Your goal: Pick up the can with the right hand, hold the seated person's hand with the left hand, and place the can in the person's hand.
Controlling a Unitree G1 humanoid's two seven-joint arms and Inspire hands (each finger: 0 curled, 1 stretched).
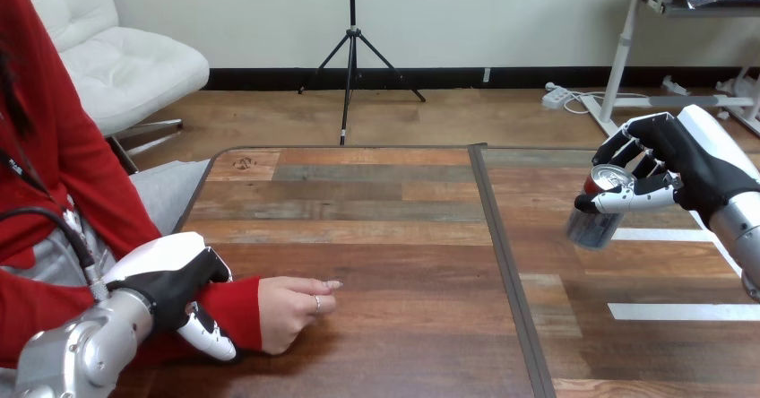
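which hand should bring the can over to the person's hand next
Right: the right hand grips the can above the table; the left hand is curled round the person's wrist.

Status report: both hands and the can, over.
Right hand shut on can, above table. Left hand curled round person's wrist. Person's hand closed, resting on table.

Wooden table [385, 210], white chair [125, 66], tripod [351, 48], wood floor [448, 116]

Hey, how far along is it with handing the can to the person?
Done: right hand grips the can clear of the table. In hand: left hand curls round the person's wrist. Left: carrying the can over into the person's hand.
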